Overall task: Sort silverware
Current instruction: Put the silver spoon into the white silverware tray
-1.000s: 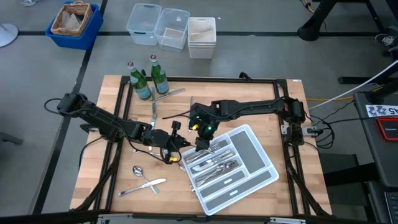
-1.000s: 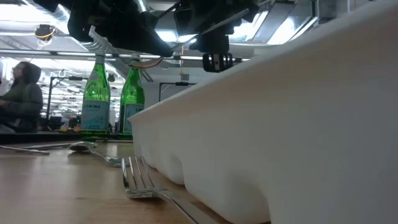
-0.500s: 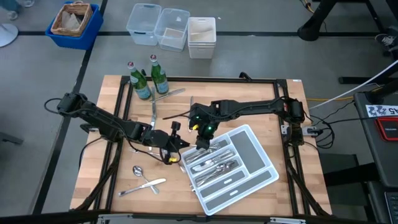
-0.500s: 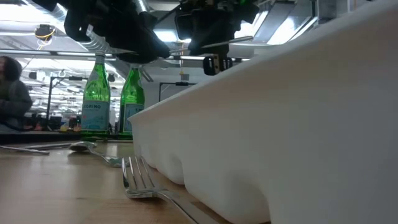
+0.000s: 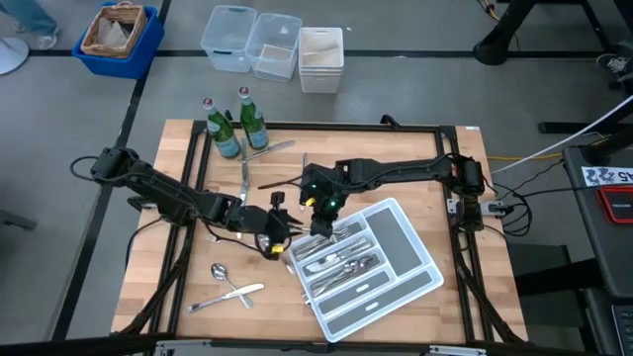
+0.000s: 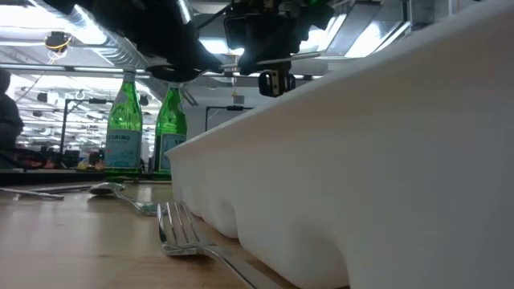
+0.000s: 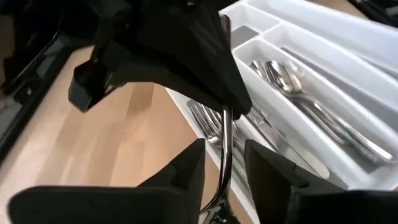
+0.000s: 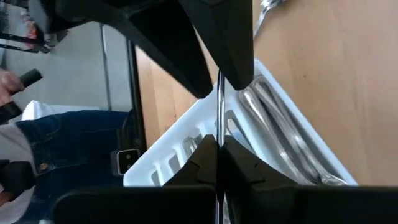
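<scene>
My right gripper (image 8: 217, 146) pinches a thin utensil (image 8: 218, 99) nearly level over the white tray (image 5: 420, 259), near its corner. My left gripper (image 7: 224, 165) is opening around the piece (image 7: 225, 146) at the tray's edge. More silverware (image 5: 336, 262) lies in compartments; a spoon (image 5: 220, 271) on table.

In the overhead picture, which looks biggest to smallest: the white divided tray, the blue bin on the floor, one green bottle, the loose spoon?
1. White divided tray, clearly largest.
2. Blue bin; it sits on the floor, farther from the camera, so its true size is unsure.
3. Green bottle.
4. Loose spoon; about as long as the bottle, but far slimmer.
</scene>
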Controlling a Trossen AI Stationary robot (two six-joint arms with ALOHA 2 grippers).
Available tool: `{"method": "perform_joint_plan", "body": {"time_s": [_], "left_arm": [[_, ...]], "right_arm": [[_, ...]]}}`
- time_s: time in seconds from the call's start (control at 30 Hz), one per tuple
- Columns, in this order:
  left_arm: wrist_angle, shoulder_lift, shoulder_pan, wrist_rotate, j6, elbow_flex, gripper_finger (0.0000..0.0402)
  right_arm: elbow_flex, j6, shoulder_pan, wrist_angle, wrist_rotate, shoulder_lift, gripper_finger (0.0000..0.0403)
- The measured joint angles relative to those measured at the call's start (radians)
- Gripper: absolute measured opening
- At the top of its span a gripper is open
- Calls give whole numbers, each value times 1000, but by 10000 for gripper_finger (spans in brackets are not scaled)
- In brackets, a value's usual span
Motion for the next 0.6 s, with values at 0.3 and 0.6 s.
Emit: {"method": "perform_joint_plan", "body": {"time_s": [0.3, 0.6], "left_arm": [[89, -39, 0, -133, -170, 0, 113], [-50, -215, 0, -190, -325, 0, 94]], "right_arm": [[0, 11, -21, -7, 111, -1, 7], [0, 26, -90, -28, 134, -2, 7]]}}
